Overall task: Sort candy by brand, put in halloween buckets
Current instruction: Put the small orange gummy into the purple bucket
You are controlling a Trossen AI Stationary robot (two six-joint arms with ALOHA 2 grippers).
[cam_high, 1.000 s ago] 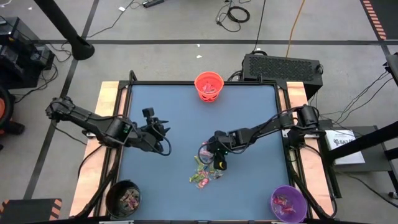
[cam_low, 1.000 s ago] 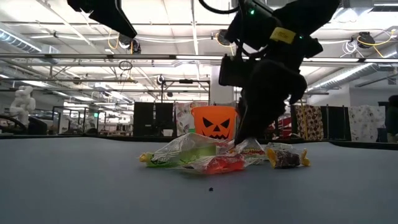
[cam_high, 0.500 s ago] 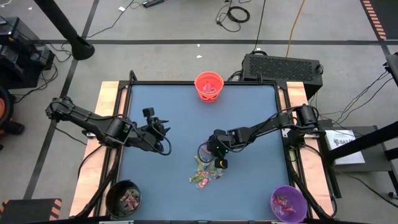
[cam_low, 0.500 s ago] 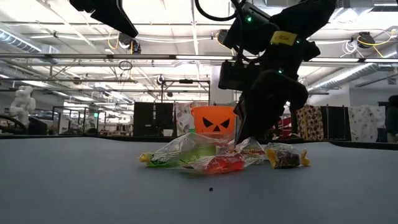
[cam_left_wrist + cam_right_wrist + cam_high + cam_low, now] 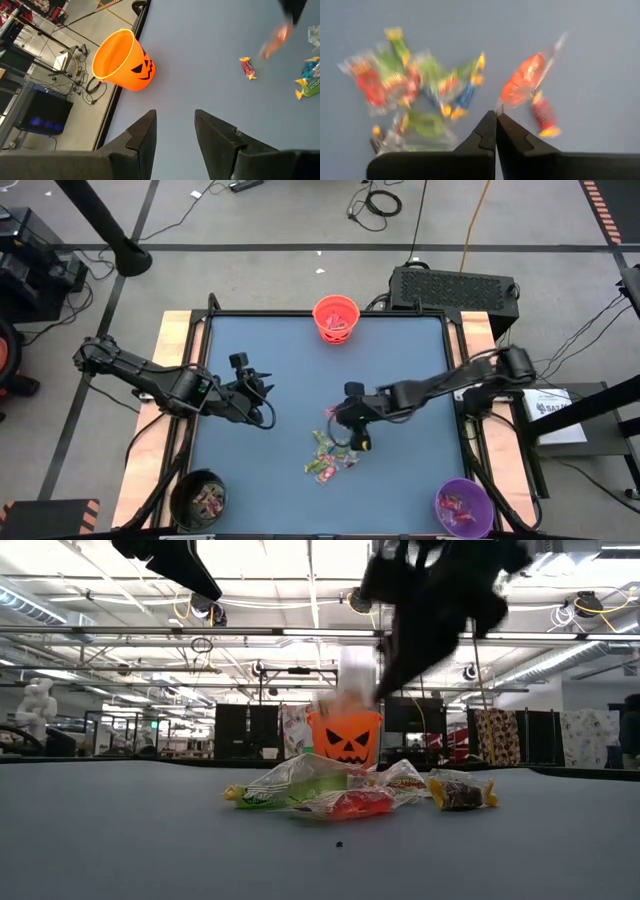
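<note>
Right gripper [image 5: 496, 116]: we see it raised over the middle of the table, above the candy pile, its fingers pressed together on the tail of a red-orange wrapped sweet [image 5: 524, 80] that hangs from the tips.
Held sweet in the high view: we make out a small pinkish spot [image 5: 329, 412] just beside the right gripper [image 5: 340, 416], clear of the heap.
Candy pile [image 5: 332, 457]: we see red, green and yellow wrappers bunched together on the blue table [image 5: 280, 360], a little toward the near edge from the centre; in the low view the pile [image 5: 350, 792] lies flat in front of the orange bucket.
Left gripper [image 5: 175, 130]: we see it parked over the table's left half, well apart from the pile, fingers apart with nothing between them.
Orange bucket [image 5: 336, 318]: upright at the far edge, centre.
Black bucket [image 5: 198, 498]: near-left corner, candy inside.
Purple bucket [image 5: 463, 506]: near-right corner, candy inside.
</note>
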